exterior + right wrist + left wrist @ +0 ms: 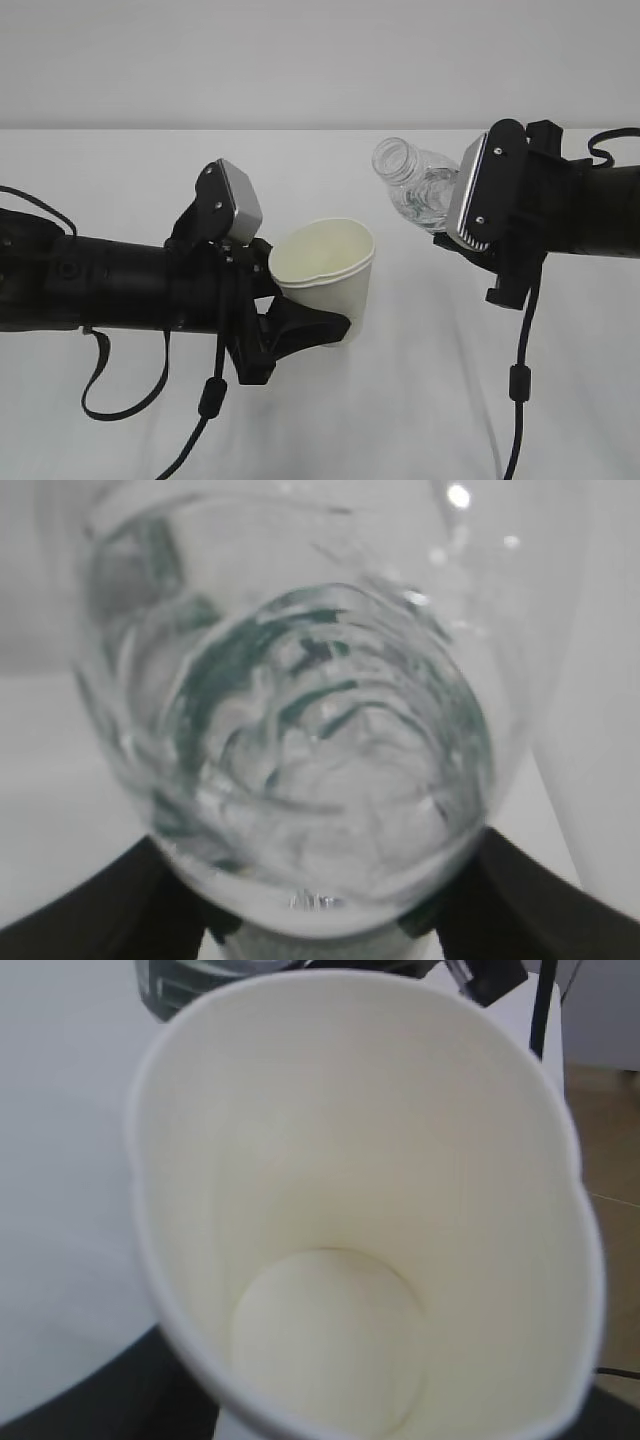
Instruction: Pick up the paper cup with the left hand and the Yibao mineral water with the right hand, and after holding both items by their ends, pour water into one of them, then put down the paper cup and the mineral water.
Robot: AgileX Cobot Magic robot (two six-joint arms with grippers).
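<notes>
My left gripper (pixel 322 318) is shut on the white paper cup (pixel 330 262) near its base and holds it above the table, tilted, with the cream inside facing up and left. In the left wrist view the cup's inside (pixel 340 1210) fills the frame and looks dry. My right gripper (pixel 447 208) is shut on the base end of the clear Yibao water bottle (pixel 418 188). The bottle is tilted, and its open neck (pixel 393 157) points up and left, above and right of the cup's rim and apart from it. In the right wrist view the bottle's base (pixel 310 740) sits between black fingers (pixel 90 905).
The white table (pixel 420 400) lies under both arms, with a pale wall behind it. Black cables (pixel 518 380) hang from both arms down to the table. A strip of brown floor (pixel 610 1150) shows beyond the table's edge.
</notes>
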